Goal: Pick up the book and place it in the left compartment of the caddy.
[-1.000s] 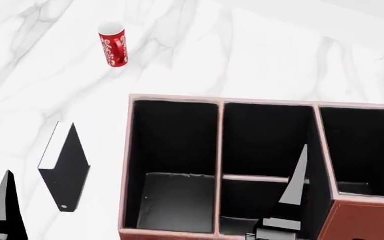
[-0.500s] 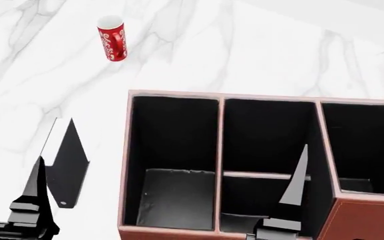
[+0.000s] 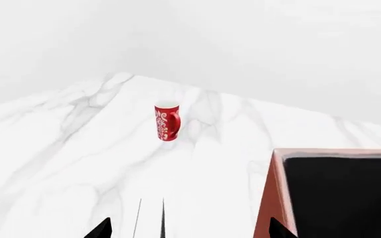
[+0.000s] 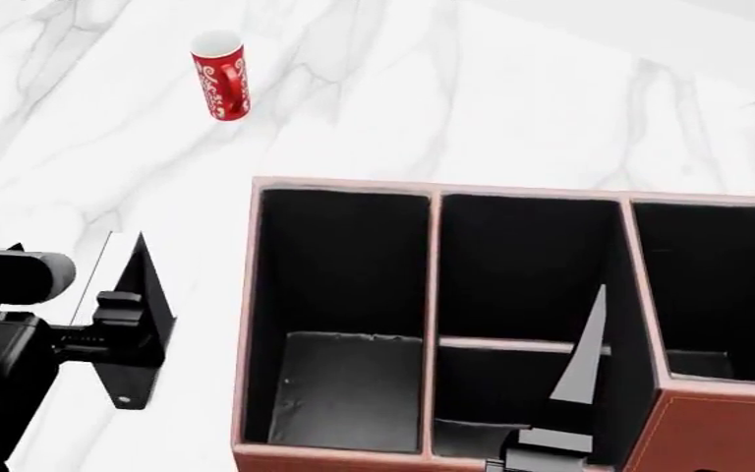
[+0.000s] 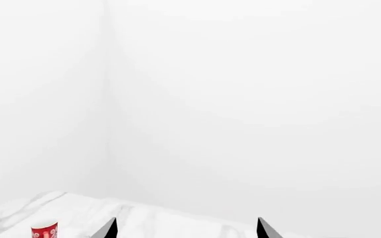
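Looking down from the head cam, the nearest thing is the left gripper [image 4: 113, 329] at the lower left, its black body right up against the book [image 4: 142, 295]. The book stands upright on the white marble table [image 4: 509, 108], just left of the caddy [image 4: 249, 324] and not touching it, with its silver dot low on the spine. In the left wrist cam the two fingertips [image 3: 101, 229] sit well apart with the book's thin top edge between them, so the gripper's spread wide and not squeezing anything.

Over on the right, the right gripper [image 4: 574, 413] hangs above the caddy's middle section. One finger [image 4: 585, 349] shows as a tall spike, and the right wrist cam shows both tips apart, so that one's open too and holding nothing.

Inside the caddy, the left compartment [image 4: 345, 324] is just black lining, with the crossbar section next to it.

Farthest back, a red mug [image 4: 220, 75] stands alone on the marble, well apart from everything.
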Robot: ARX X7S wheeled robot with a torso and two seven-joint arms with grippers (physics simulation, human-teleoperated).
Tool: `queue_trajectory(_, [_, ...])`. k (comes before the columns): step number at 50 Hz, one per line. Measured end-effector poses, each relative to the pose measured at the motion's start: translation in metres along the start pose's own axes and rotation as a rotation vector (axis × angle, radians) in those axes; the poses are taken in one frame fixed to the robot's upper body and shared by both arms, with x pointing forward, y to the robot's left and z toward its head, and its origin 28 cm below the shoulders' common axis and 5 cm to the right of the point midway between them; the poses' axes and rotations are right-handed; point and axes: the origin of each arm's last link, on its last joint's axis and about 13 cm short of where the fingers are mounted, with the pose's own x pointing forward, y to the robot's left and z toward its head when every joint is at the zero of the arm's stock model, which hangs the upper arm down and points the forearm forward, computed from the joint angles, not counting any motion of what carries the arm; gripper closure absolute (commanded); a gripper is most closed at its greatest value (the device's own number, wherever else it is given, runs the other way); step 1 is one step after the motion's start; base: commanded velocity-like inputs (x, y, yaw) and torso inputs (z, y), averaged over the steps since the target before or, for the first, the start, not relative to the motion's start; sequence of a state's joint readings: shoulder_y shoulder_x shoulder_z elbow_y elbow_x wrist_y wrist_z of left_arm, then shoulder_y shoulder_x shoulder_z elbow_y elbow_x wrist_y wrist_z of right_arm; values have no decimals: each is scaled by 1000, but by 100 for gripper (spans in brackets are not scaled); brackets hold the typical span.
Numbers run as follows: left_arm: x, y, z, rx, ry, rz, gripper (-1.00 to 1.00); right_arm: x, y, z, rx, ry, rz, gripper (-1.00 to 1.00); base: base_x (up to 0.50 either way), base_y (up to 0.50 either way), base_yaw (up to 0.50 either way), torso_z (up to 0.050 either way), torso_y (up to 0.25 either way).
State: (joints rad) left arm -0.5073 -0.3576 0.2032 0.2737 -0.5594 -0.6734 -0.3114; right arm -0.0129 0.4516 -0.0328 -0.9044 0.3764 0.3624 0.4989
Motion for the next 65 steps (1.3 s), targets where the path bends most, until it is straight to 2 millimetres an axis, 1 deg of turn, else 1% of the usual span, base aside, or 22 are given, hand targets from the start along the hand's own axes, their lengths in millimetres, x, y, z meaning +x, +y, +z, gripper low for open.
queue_trajectory(13, [35,4,-6,20,143,23,-100,0,0,0,-7,6,1,-100,0,0,0,0,0])
queue_trajectory(27, [58,9,-18,39,267,51,-100,0,0,-1,-11,10,4,-100,0,0,0,0,0])
queue_trajectory(39, [68,15,-27,31,323,71,-100,1,1,-2,-12,12,5,-100,0,0,0,0,0])
queue_trajectory(65, [76,24,-41,-2,390,119,-100,2,1,-3,-13,23,-16,-100,0,0,0,0,0])
